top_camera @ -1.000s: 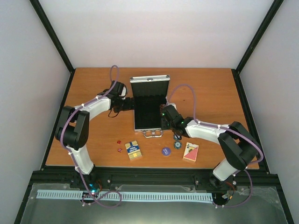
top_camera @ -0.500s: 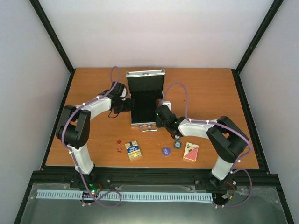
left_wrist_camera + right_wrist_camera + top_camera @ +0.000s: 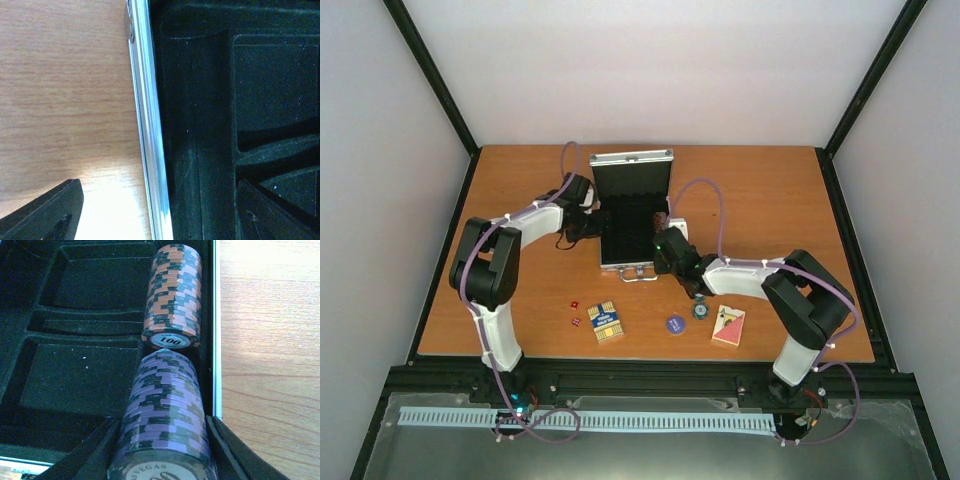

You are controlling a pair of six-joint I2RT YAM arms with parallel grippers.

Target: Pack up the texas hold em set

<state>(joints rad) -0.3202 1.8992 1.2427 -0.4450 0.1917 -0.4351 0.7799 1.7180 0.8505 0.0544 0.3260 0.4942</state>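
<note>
Since a second ago the case (image 3: pixel 625 225) has slid away from the near edge of the worktop (image 3: pixel 770 200) and a touch left, and the right arm has followed it in; over the last half second little changes. It lies open at mid-width toward the far edge, with its lid upright on the far side and its handle toward the near edge. A chip channel runs along its right wall, and an orange stack (image 3: pixel 172 295) lies on its side at the far end of it. Just nearer, almost end to end with it, a purple stack (image 3: pixel 165 410) lies with its long axis along the same channel. The half-spread fingers of the right gripper (image 3: pixel 162 455) clamp its flanks, reaching in from the case's near right corner. Whether the purple chips are fully seated I cannot tell. The coming move likely turns on that line-up: the slot is straight under the stack, and the right arm is the nearer one. The left gripper (image 3: pixel 160 215) holds nothing; its jaws stand wide astride the left rim, one finger over the wood and the other over the lining. Left out toward the near edge are the dice (image 3: pixel 574 312), blue deck (image 3: pixel 605 321), disc (image 3: pixel 675 323), loose chips (image 3: pixel 700 308) and red deck (image 3: pixel 728 326).
</note>
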